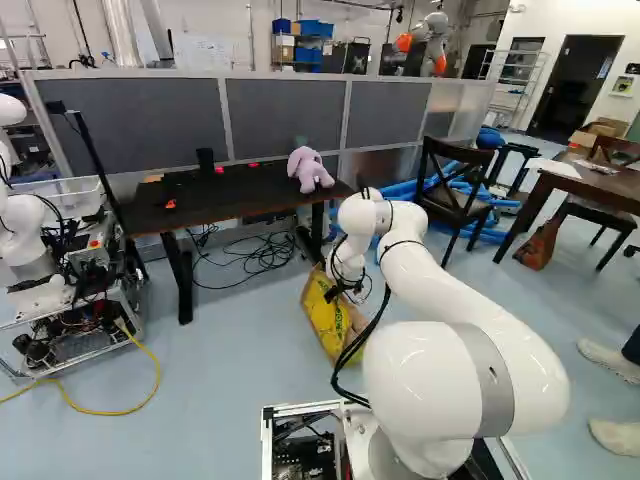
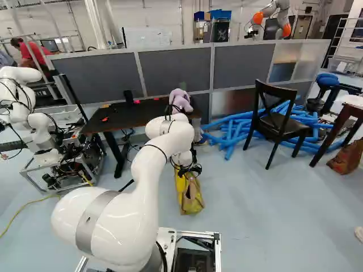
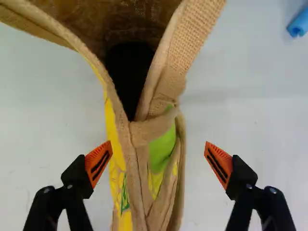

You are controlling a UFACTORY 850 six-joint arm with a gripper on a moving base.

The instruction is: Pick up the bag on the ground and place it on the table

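Note:
Over the yellow and tan bag (image 2: 190, 198) on the floor hangs my gripper (image 2: 187, 169), seen small in the right base view. Up close in the wrist view, the gripper (image 3: 158, 161) is open, one orange-padded finger on either side of the bag's folded side (image 3: 156, 144). The left-hand finger is nearer the fabric; neither clearly presses on it. The bag's dark open mouth and a woven strap (image 3: 192, 41) lie ahead of the fingers. Beyond the bag stands a dark-topped table (image 1: 235, 195) with a purple plush toy (image 1: 309, 169) on it.
Loose cables (image 1: 262, 252) lie under the dark table. A black chair (image 2: 278, 122) and blue tubes (image 2: 229, 136) are to its right. Another robot (image 1: 30, 240) stands at the left with a yellow cable. A brown table (image 1: 560, 180) with another bag (image 1: 540, 245) beneath is far right.

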